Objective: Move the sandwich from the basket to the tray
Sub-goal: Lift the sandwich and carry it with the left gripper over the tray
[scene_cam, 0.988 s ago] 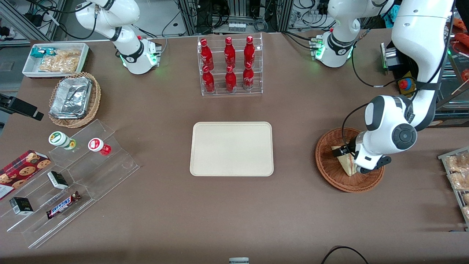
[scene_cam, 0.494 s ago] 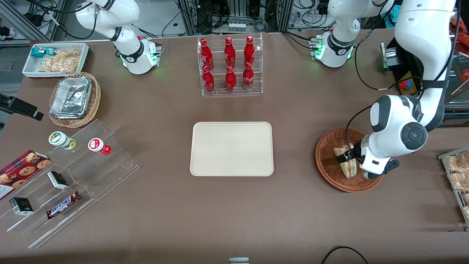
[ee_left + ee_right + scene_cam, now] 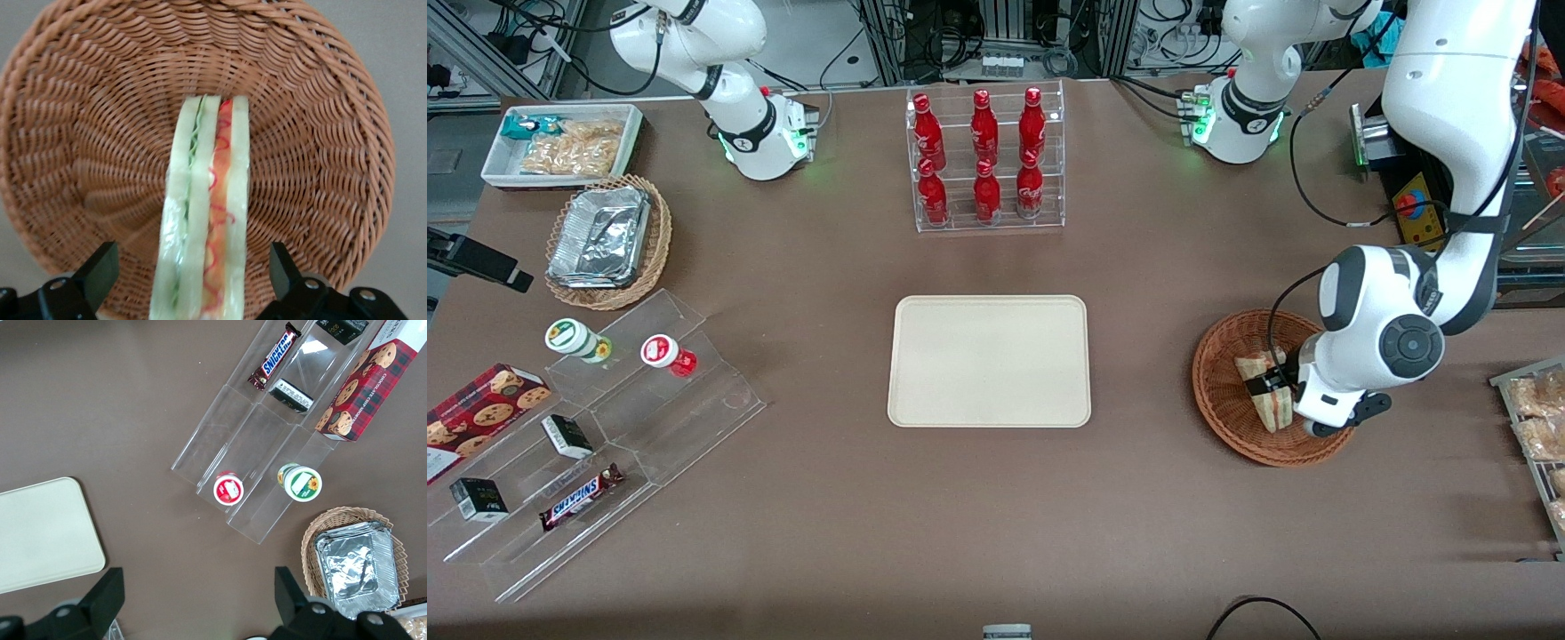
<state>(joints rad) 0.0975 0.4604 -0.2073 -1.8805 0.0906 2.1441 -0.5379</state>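
The sandwich (image 3: pixel 1272 404) is a pale bread wedge with green and red-orange filling, standing on edge in the round reddish-brown basket (image 3: pixel 1216 360) toward the working arm's end of the table. My gripper (image 3: pixel 1268 384) is above the basket and open, one finger on each side of the sandwich (image 3: pixel 203 220). In the left wrist view the black fingertips (image 3: pixel 101 265) stand apart from the bread, with wicker (image 3: pixel 320 153) showing in both gaps. The cream tray (image 3: pixel 989 360) lies bare at the table's middle.
A clear rack of red bottles (image 3: pixel 985 160) stands farther from the front camera than the tray. Clear display steps with snacks (image 3: pixel 605 427), a foil-filled oval basket (image 3: pixel 605 242) and a white bin (image 3: pixel 560 142) sit toward the parked arm's end. A rack of baked goods (image 3: pixel 1538 427) is beside the basket.
The wrist has shifted slightly toward the working arm's end, uncovering more of the sandwich. The fingers now straddle it. The sandwich stays in the basket.
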